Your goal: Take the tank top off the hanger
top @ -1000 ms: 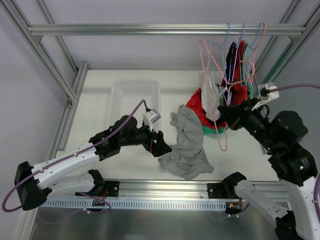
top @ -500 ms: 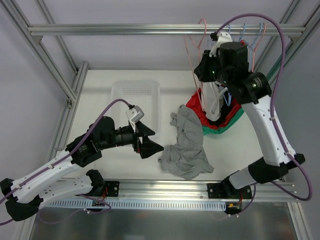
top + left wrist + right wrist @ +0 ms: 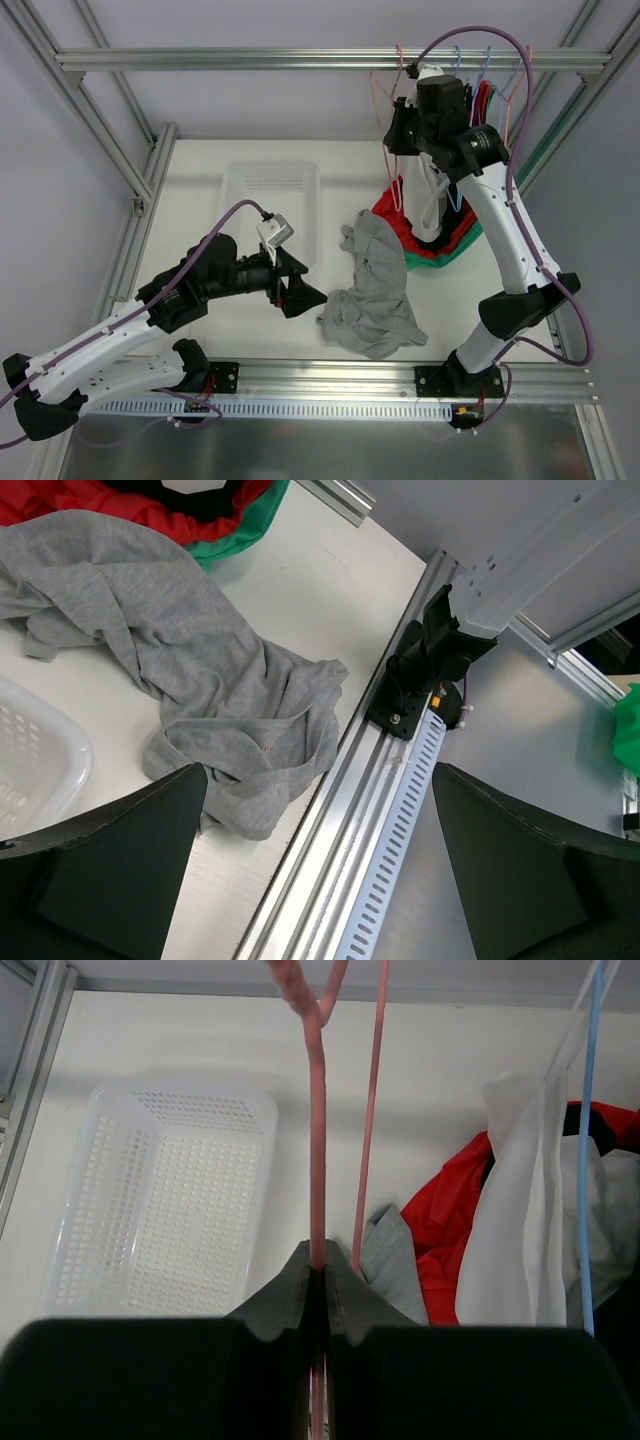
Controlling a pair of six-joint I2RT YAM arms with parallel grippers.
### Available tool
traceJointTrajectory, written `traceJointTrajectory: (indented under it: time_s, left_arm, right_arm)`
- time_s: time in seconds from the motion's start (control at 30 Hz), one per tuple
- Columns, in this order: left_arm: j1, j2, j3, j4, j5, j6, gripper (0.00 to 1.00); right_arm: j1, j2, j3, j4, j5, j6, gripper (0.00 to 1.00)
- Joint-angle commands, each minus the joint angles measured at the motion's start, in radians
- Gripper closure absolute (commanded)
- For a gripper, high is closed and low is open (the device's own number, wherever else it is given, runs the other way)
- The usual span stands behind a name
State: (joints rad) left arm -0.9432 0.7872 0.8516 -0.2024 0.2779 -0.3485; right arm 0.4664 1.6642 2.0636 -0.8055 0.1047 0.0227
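Observation:
The grey tank top (image 3: 372, 290) lies crumpled on the table, off any hanger; it also shows in the left wrist view (image 3: 200, 680). My right gripper (image 3: 397, 128) is raised near the top rail and shut on a bare pink hanger (image 3: 384, 110). In the right wrist view the pink hanger (image 3: 316, 1110) wire runs up from between the closed pads of my right gripper (image 3: 318, 1260). My left gripper (image 3: 305, 292) is open and empty, just left of the tank top, and in its own view (image 3: 318, 775) nothing sits between the fingers.
A white perforated basket (image 3: 270, 185) stands at the back left. A red, green and black clothes pile (image 3: 445, 245) lies right of the tank top. More hangers with garments (image 3: 480, 100) hang from the top rail (image 3: 250, 60). The table's front rail (image 3: 350, 810) is close.
My right arm swung across from the right to the top rail, carrying the pink hanger. My left gripper drew back left, away from the tank top.

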Motion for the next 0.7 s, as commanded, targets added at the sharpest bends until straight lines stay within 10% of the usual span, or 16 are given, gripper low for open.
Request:
traceJointTrajectory:
  time_s: [0.0,0.07,0.13,0.23,0.67]
  left_arm:
    - [-0.005,0.014,0.007,0.009,-0.014,0.014,0.01]
    - [-0.005,0.024,0.012,0.009,-0.034,0.020,0.01]
    - [-0.005,0.055,0.024,0.011,-0.046,0.028,0.01]
    - [-0.005,0.142,0.056,0.011,-0.080,0.039,0.01]
    - [-0.077,0.832,0.375,0.000,-0.149,0.125,0.02]
  right_arm:
    - [0.000,-0.035,-0.008,0.025,-0.011,0.025,1.00]
    - [0.000,-0.053,-0.045,0.035,-0.020,0.034,0.89]
    - [0.000,-0.101,-0.094,0.046,-0.030,0.036,0.41]
    - [0.000,-0.196,-0.126,0.048,-0.043,0.033,0.04]
    - [0.000,-0.907,-0.543,-0.044,-0.125,-0.066,0.00]
